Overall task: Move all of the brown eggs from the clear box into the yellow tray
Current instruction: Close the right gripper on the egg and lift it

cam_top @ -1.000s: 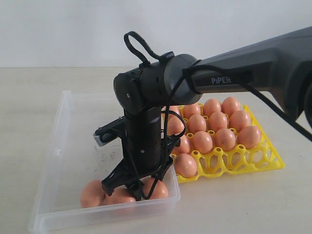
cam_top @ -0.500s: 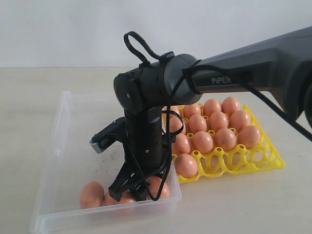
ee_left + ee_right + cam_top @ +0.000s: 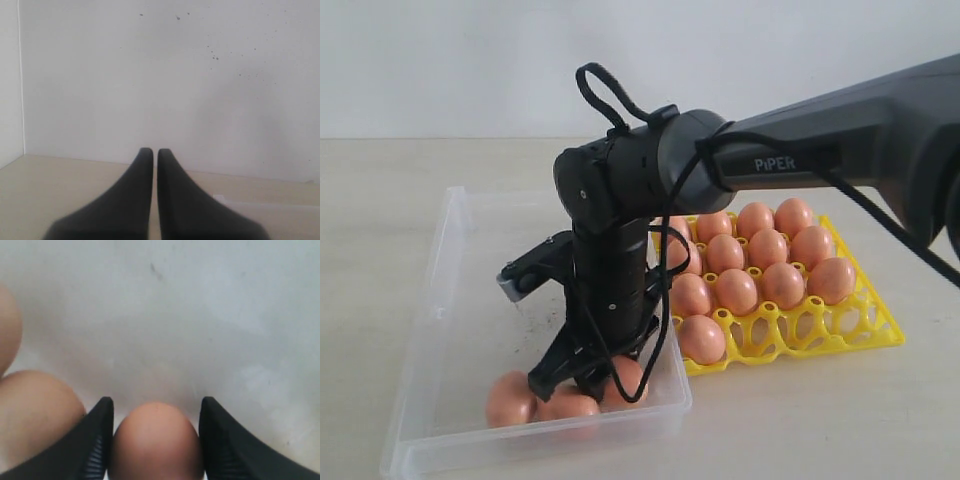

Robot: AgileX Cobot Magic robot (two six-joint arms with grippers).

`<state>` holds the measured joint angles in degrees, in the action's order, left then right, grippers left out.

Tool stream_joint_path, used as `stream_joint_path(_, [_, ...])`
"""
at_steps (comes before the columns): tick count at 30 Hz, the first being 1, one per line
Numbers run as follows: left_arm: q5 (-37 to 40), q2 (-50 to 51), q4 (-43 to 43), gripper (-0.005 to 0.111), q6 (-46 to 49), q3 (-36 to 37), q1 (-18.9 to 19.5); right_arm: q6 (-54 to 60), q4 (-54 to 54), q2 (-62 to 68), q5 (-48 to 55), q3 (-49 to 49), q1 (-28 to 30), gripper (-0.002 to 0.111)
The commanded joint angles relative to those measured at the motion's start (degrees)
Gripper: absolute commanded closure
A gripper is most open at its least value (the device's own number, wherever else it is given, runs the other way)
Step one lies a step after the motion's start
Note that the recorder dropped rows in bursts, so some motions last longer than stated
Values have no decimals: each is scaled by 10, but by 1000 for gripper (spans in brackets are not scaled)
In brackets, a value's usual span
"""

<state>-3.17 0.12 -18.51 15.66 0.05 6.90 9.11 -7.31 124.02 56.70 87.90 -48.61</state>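
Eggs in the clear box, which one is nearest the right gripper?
The egg flanked by both fingers of the right gripper; the other two eggs lie outside one finger.

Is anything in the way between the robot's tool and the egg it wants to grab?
Nothing visible is. The right tool has one brown egg between its two fingers, down in the clear box. Another egg lies close beside one finger, but outside the gap.

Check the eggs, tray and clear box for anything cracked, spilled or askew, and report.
Nothing broken or spilled. The brown eggs in the yellow tray sit whole in their cups, and the three in the clear box look intact. Only oddity: dark specks on the box floor, like dirt.
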Motion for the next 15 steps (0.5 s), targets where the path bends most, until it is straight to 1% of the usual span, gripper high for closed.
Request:
stream_joint_path(1, [2,-1,2,103,3,-1,-1,-13,-28,0,-82,2,0,109])
stream_joint_path(11, [2,-1,2,103,3,-1,-1,-17,-31,0,-93,2,0,109])
stream_joint_path(15, [2,-1,2,103,3,-1,-1,-17,-31,0,-119,2,0,109])
